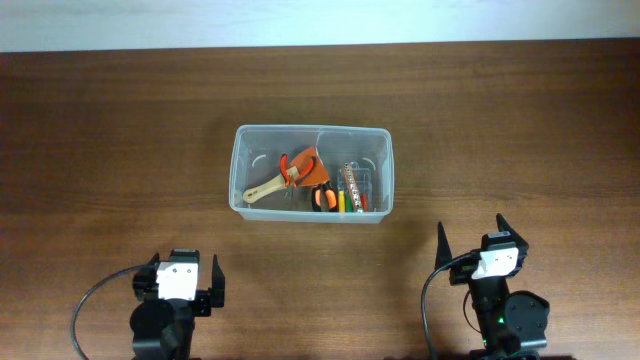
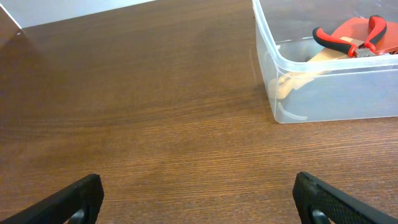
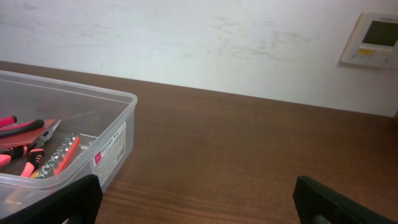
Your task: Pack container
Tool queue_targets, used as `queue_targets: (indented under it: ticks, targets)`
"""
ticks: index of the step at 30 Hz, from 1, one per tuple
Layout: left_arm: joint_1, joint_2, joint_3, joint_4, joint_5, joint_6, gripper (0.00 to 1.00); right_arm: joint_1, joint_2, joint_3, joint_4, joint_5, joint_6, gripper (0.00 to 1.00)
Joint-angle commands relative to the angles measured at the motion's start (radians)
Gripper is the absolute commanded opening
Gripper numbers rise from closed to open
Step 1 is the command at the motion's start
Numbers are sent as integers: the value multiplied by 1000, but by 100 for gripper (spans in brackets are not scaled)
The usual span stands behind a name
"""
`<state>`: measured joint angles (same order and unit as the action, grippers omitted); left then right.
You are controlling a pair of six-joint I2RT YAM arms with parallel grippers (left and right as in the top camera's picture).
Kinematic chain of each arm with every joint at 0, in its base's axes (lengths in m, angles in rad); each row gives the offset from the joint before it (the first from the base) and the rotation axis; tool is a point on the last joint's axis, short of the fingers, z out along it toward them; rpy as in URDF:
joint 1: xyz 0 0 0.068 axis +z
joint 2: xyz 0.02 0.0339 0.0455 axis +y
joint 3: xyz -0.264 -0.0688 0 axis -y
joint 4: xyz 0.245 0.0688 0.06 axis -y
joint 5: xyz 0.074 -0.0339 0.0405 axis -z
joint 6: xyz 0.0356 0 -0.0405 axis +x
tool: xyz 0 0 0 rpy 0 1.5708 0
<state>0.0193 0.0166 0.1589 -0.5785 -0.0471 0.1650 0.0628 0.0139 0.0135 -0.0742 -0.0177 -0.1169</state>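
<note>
The container (image 1: 262, 143) stands in the middle of the desk (image 1: 110, 150), open at the top, with its long side facing the two arms and well apart from both. The left gripper (image 1: 184, 260) and right gripper (image 1: 470, 225) sit back by the near edge, one on each side. Both have their jaws spread wide with nothing between them, and neither reaches toward the tub. Inside it I can make out a small clear case of bits (image 1: 356, 184) at the right end and a wooden-handled tool (image 1: 264, 189) lying slantwise toward the left. Red-handled pliers (image 1: 296, 164) rest on something flat and orange, and a smaller orange-handled tool (image 1: 323, 199) lies by the front wall. No loose tool shows on the wood around the tub in any view, so the packing looks finished or very nearly so. I see no lid anywhere, so if closing is part of the job, that step is not yet done.
</note>
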Motion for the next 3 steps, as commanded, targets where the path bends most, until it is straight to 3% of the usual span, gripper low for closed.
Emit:
queue_targets:
  ticks: [1, 3]
  targets:
    - [4, -11, -7, 3, 18, 16, 99, 8, -11, -8, 0, -9, -6, 98]
    - [4, -11, -7, 3, 18, 16, 99, 8, -10, -8, 0, -9, -6, 99]
